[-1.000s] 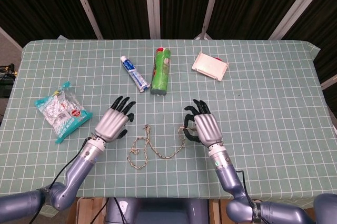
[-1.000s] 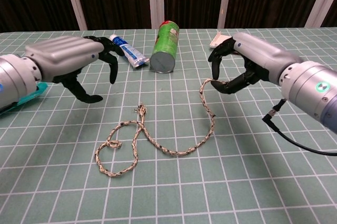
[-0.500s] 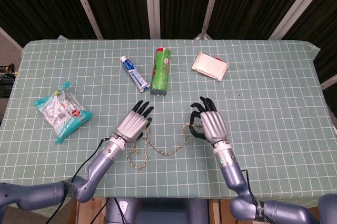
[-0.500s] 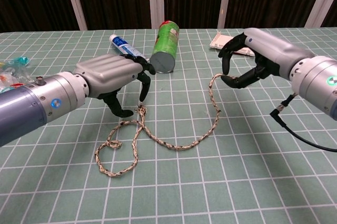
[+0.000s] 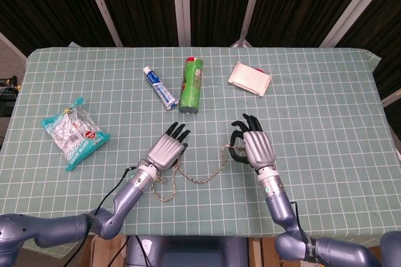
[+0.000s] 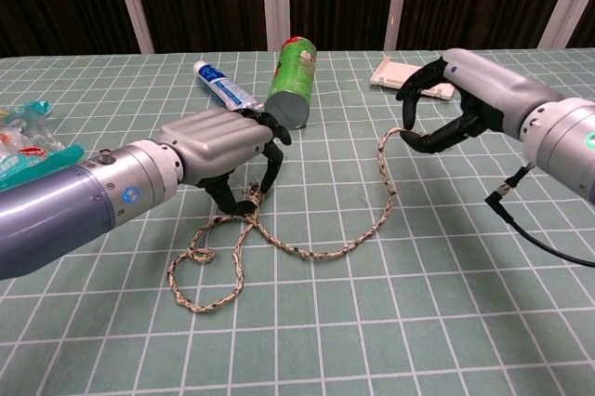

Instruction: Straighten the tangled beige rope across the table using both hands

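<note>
The beige rope (image 5: 197, 180) (image 6: 316, 252) lies on the green checked table near its front edge. A loop is at the rope's left and a long curve runs up to the right. My right hand (image 5: 258, 146) (image 6: 474, 89) pinches the rope's right end between thumb and finger, lifted a little off the cloth. My left hand (image 5: 164, 152) (image 6: 218, 136) sits palm down over the rope's other end. Its thumb and fingers curl down on either side of that end, and the frames do not show whether they clamp it.
A green can (image 5: 192, 84) (image 6: 293, 80) lies on its side behind the hands, with a toothpaste tube (image 5: 160, 87) (image 6: 226, 89) beside it. A white box (image 5: 249, 78) (image 6: 395, 72) is at the back right. A snack bag (image 5: 74, 132) (image 6: 23, 136) lies far left.
My left hand moved right and down onto the rope's left end, its fingers curling around it. My right hand carried the right end further right, opening out the curve.
</note>
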Available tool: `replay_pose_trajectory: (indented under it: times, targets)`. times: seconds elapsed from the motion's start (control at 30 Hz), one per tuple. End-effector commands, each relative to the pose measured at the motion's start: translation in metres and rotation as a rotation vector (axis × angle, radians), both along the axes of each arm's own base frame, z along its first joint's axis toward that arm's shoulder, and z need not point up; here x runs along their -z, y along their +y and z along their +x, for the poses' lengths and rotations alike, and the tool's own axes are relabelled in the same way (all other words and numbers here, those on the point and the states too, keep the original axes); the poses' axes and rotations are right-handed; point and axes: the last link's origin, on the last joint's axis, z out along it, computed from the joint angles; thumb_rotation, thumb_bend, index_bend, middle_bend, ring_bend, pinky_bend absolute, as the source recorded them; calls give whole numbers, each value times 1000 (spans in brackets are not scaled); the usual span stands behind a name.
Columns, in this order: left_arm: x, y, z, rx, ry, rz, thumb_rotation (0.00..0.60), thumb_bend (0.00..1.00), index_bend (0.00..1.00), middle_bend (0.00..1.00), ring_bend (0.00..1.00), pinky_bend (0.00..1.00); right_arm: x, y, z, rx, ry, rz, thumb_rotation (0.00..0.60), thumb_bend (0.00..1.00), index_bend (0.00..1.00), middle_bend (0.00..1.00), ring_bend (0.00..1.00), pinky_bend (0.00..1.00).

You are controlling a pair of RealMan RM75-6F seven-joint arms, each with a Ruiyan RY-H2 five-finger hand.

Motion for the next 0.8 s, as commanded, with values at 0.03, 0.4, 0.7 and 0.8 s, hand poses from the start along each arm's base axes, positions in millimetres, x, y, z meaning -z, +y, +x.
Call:
replay_pose_trajectory:
  times: [0.03, 0.4, 0.7, 0.8]
  targets:
    - [1, 0, 0, -1, 3, -1, 600, 411, 533, 111, 0, 0, 0, 0, -1, 3, 1, 0, 600, 446, 643, 274, 0, 0]
    - [0, 3, -2, -11, 5, 3, 600, 419, 544, 116, 0, 0, -1, -2, -4, 15, 1, -4, 600, 449, 643, 274, 0, 0]
    - [6, 1, -6, -17, 22, -3, 600, 472, 565, 126, 0, 0, -1, -2, -6, 20, 4, -4, 600, 449, 643, 274, 0, 0]
    - [7, 2, -6, -20, 25, 0, 600, 473, 564, 124, 0, 0, -2, -2, -7, 20, 6, -4, 600, 448, 643, 274, 0, 0]
